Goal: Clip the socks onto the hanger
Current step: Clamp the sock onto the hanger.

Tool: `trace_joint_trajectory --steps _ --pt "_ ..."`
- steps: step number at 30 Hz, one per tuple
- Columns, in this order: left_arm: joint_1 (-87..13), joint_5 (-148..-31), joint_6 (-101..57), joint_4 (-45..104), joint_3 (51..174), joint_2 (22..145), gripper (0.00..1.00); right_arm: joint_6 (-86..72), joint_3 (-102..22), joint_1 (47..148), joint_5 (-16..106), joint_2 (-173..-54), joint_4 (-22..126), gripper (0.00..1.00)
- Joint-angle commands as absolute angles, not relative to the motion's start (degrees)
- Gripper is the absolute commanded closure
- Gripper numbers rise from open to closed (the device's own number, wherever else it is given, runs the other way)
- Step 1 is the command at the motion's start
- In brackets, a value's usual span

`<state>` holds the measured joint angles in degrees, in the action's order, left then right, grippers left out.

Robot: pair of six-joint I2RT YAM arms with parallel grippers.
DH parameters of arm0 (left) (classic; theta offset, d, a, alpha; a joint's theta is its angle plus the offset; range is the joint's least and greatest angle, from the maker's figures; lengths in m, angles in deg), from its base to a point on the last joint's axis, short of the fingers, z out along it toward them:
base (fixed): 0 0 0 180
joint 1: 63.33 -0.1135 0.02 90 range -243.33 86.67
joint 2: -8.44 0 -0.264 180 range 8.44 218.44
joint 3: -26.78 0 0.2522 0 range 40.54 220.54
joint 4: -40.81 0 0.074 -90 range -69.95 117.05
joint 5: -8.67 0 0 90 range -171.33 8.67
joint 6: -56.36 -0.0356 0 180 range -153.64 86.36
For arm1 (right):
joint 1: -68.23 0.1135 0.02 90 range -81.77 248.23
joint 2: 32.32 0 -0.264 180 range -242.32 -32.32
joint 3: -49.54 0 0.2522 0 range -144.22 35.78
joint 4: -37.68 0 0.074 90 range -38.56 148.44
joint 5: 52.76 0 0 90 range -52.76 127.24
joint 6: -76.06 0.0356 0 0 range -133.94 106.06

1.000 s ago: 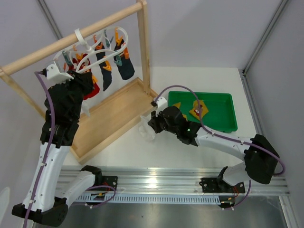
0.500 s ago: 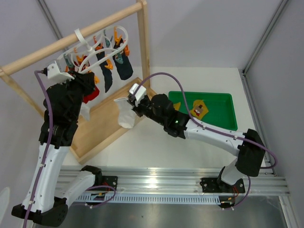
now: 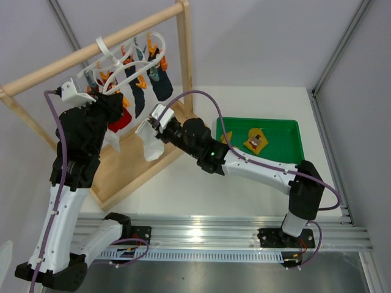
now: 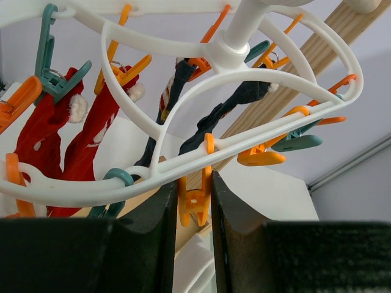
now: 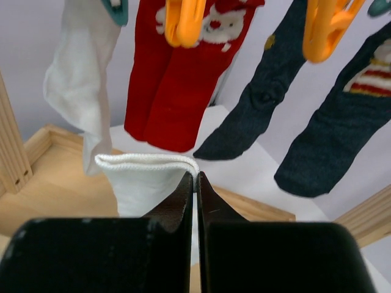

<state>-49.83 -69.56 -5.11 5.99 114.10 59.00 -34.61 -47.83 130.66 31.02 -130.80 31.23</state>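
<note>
Right wrist cam is showing the right gripper pinching a white sock by its cuff, jaws nearly closed on the fabric, and the sock is dangling just below the red socks on the hanger. The left gripper is squeezing an orange peg on the hanger's lower rim. Yellow socks are lying in the green tray.

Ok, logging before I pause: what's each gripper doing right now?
Left gripper: closed on an orange peg of the hanger.
Right gripper: closed, holding a white sock by its cuff.
</note>
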Motion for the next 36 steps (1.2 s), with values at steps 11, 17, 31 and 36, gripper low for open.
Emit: trace_joint_trajectory --steps 11,17,31,36 --pt "-49.35 -72.98 -4.2 2.27 114.46 59.5 0.99 -35.21 -59.66 130.02 31.44 -136.91 26.04 1.0" --pt "-49.35 -73.42 -4.38 2.53 114.01 59.42 0.99 -33.81 -61.86 129.23 33.11 -137.96 26.83 1.0" --pt "-49.35 -73.77 -4.9 3.23 112.78 59.33 0.99 -29.85 -66.17 127.2 38.56 -139.63 28.85 1.0" --pt "-49.35 -74.21 -4.9 3.41 112.61 59.42 0.99 -29.68 -68.02 127.2 39.61 -140.6 30.34 1.0"
